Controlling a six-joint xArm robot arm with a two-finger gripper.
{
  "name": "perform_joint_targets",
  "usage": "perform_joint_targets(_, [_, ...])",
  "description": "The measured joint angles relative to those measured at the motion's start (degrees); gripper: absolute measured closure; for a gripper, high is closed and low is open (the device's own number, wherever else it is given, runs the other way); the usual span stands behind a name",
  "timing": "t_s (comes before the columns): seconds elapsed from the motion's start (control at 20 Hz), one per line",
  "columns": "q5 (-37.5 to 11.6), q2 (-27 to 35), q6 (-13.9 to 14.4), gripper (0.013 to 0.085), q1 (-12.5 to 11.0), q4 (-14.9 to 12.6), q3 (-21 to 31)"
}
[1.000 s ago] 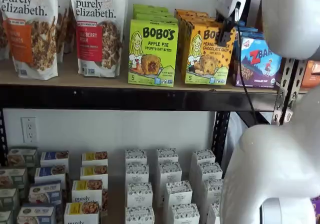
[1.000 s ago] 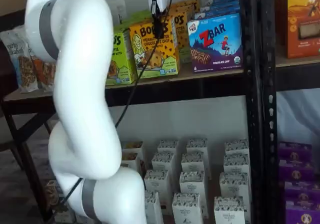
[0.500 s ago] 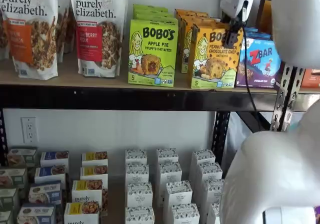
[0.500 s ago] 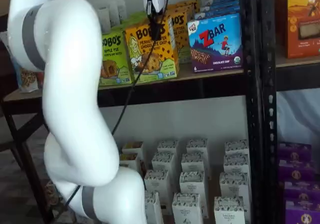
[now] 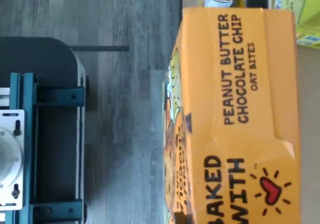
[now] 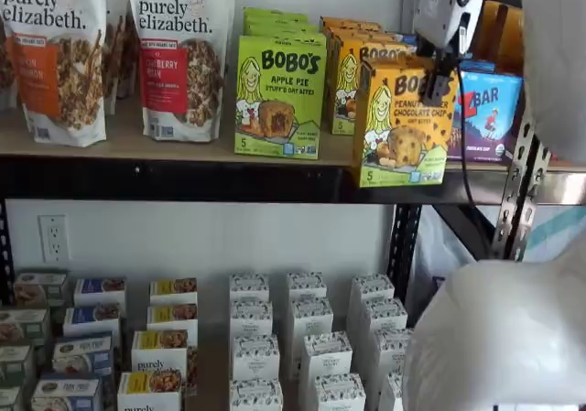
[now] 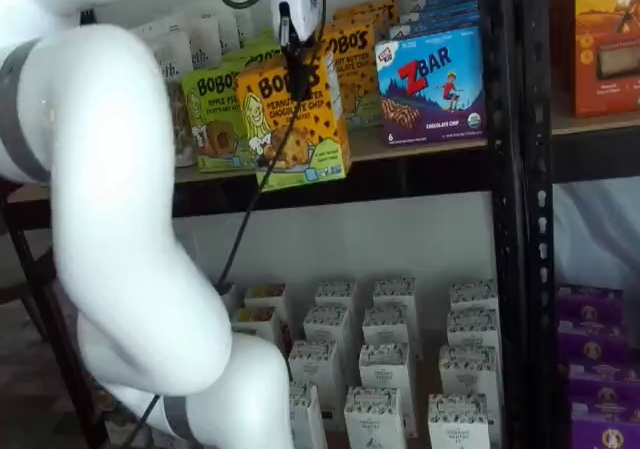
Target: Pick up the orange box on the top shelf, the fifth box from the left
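Left of the pincer [image 6: 439, 89]: two granola bags [image 6: 181, 54], one green box [image 6: 279, 96]. In it: one orange box [image 6: 404, 123].

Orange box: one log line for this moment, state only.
phase: extract | gripper: shut on orange box | box: hanging forward of the top shelf front beam, tilted | green Bobo's box: upright on shelf

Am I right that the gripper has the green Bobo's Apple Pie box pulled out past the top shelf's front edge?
Wrong box. The gripper is shut on the orange box, Bobo's Peanut Butter Chocolate Chip, pulled out past the top shelf edge. Both shelf views show it; the green Apple Pie box stands on the shelf.
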Motion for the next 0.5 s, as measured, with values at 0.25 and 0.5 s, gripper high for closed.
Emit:
perform_joint_targets(0.25, [0.4,-4.3,-0.4,0.061,-0.5,-0.2,3.8])
perform_joint_targets(0.5, [0.0,-8.6,-1.0,0.061,-1.2,0.3,7.3])
